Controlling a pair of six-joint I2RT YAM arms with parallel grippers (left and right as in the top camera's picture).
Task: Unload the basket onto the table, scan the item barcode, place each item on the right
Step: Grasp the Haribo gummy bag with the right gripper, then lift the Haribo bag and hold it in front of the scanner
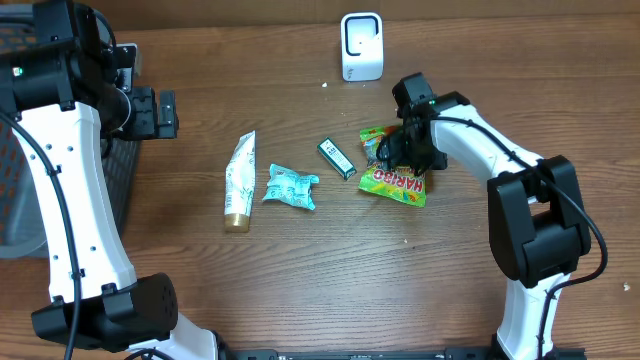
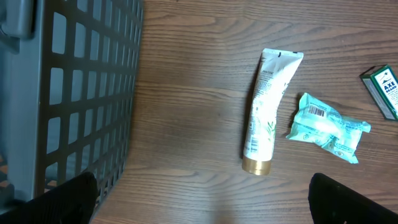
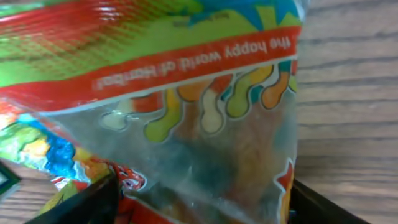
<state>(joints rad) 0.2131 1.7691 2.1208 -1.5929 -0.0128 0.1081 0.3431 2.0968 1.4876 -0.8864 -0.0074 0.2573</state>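
Note:
A green, red and yellow Haribo candy bag (image 1: pixel 397 183) lies flat on the wooden table, right of centre. My right gripper (image 1: pixel 404 150) is down over its far end. In the right wrist view the bag (image 3: pixel 186 93) fills the frame, and the right gripper (image 3: pixel 199 208) stands open with one dark finger (image 3: pixel 87 202) at each side of the bag's clear window. No barcode shows on the bag. The white scanner (image 1: pixel 361 46) stands at the back of the table. My left gripper (image 1: pixel 165 114) hovers open at the far left, with nothing between its fingers (image 2: pixel 68 199).
A white tube with a gold cap (image 1: pixel 239 182) (image 2: pixel 268 109), a crumpled teal packet (image 1: pixel 290 187) (image 2: pixel 328 127) and a small green box (image 1: pixel 336 158) (image 2: pixel 382 87) lie left of the bag. A dark mesh basket (image 2: pixel 81 93) stands at the left table edge.

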